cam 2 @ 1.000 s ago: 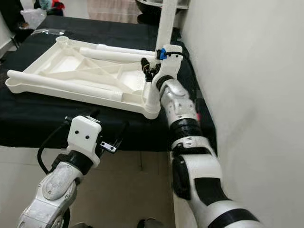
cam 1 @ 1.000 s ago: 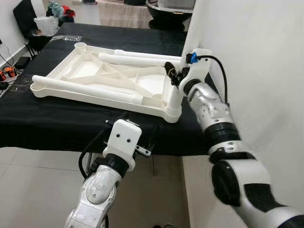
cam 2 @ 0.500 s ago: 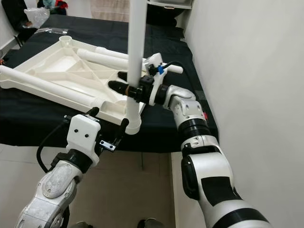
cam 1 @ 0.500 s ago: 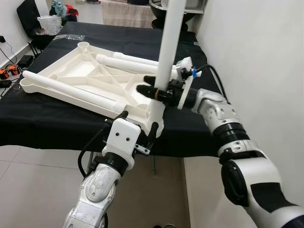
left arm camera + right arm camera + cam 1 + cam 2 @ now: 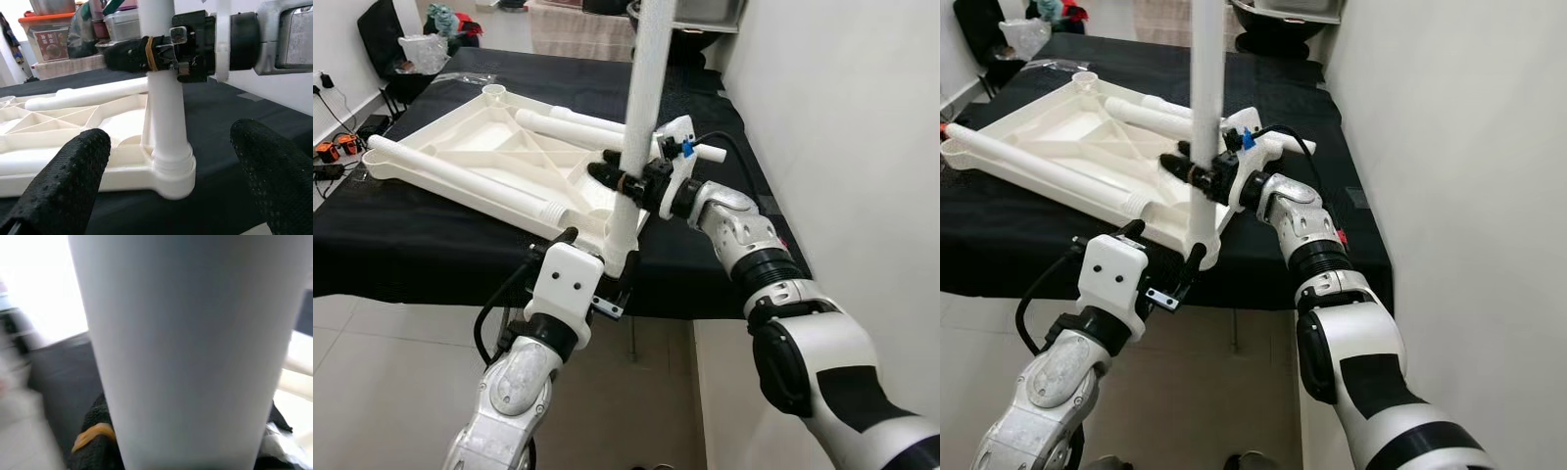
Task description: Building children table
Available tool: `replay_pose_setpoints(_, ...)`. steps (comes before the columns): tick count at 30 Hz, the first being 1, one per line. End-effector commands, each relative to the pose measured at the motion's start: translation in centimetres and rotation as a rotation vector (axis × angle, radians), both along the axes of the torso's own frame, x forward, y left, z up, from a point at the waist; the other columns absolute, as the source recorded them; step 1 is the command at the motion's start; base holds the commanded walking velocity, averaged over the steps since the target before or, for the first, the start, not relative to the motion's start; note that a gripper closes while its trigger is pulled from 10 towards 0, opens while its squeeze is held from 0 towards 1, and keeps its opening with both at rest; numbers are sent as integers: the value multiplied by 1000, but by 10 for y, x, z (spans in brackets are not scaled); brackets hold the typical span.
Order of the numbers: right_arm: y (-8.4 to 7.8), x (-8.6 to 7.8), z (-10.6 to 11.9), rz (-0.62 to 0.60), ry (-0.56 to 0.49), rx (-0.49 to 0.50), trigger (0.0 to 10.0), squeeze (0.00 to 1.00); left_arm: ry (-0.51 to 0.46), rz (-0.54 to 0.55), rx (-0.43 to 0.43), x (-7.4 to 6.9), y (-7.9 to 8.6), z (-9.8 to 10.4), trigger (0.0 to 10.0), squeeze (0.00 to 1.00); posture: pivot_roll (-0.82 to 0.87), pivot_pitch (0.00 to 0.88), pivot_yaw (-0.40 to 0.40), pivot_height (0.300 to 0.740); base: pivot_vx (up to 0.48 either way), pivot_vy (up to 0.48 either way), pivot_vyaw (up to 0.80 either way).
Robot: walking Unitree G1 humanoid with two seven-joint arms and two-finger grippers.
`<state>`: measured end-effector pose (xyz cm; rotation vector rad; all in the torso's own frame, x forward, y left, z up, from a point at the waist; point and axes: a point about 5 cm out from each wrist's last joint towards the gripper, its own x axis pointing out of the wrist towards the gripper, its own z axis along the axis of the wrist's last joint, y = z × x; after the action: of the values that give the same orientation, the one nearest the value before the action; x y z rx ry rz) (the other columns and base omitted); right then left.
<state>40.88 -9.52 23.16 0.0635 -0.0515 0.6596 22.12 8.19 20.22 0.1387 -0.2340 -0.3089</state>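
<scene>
From the left eye view, an upturned white tabletop (image 5: 499, 162) lay on a table (image 5: 411, 245) draped in black cloth, its ribbed underside facing up. One white leg (image 5: 641, 108) stood upright in the socket at the corner nearest the robot. The right claw (image 5: 619, 178) was clenched around that leg a little above the socket, the silver arm reaching in from the right. Three more legs lay flat on the tabletop — one (image 5: 460, 181) along the near edge, two (image 5: 573, 127) further back. The left claw (image 5: 599, 264) hung just below the table's front edge, under the corner socket, its fingers spread and gripping nothing.

The right eye view showed the same layout: the leg (image 5: 1205, 108) rising out of the frame, the right claw (image 5: 1193, 168) wrapped on it, and a plain white wall (image 5: 1469, 147) to the right.

In the left wrist view, the two black padded fingers (image 5: 63, 181) stood wide apart on either side of the corner socket (image 5: 171, 166), not touching it. The right claw (image 5: 142, 51) clasped the leg above.

The right wrist view was taken up mostly by the blurred white leg (image 5: 190, 347), pressed between black fingertips (image 5: 95, 445) — one bearing an orange band.
</scene>
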Motion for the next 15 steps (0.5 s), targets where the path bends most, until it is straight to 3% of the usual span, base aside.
replay_pose_setpoints(1, -21, 8, -1, -262, 39, -22, 0, 0, -3, -1, 3, 1, -2, 0, 10000, 0, 87, 60, -115, 740, 0, 0, 0)
replay_pose_setpoints(3, -21, 8, -1, -262, 39, -22, 0, 0, -3, -1, 3, 1, -2, 0, 10000, 0, 87, 60, -115, 740, 0, 0, 0)
replay_pose_setpoints(4, -31, 10, -2, -396, 64, -19, 0, 0, -3, -1, 3, 1, -2, 0, 10000, 0, 85, 60, -115, 740, 0, 0, 0)
replay_pose_setpoints(5, -31, 10, -2, -396, 64, -19, 0, 0, -3, -1, 3, 1, -2, 0, 10000, 0, 85, 60, -115, 740, 0, 0, 0)
replay_pose_setpoints(7, -57, 7, -6, -774, 95, 19, 0, 0, -4, -1, 4, 1, -2, 0, 10000, 0, 82, 58, -113, 740, 0, 0, 0)
replay_pose_setpoints(9, -57, 7, -6, -774, 95, 19, 0, 0, -4, -1, 4, 1, -2, 0, 10000, 0, 82, 58, -113, 740, 0, 0, 0)
replay_pose_setpoints(10, -61, 1, -8, -913, 103, 48, 0, 0, -5, -1, 4, 2, -2, 0, 10000, 0, 82, 58, -113, 740, 0, 0, 0)
replay_pose_setpoints(11, -61, 1, -8, -913, 103, 48, 0, 0, -5, -1, 4, 2, -2, 0, 10000, 0, 82, 58, -113, 740, 0, 0, 0)
replay_pose_setpoints(12, -62, -4, -9, -988, 107, 68, 0, 0, -6, -1, 4, 2, -2, 0, 10000, 0, 85, 59, -113, 740, 0, 0, 0)
replay_pose_setpoints(14, -42, -7, -12, -994, 134, 107, 0, 0, -6, 0, 7, 1, -2, 0, 10000, 0, 90, 56, -113, 740, 0, 0, 0)
replay_pose_setpoints(15, -42, -7, -12, -994, 134, 107, 0, 0, -6, 0, 7, 1, -2, 0, 10000, 0, 90, 56, -113, 740, 0, 0, 0)
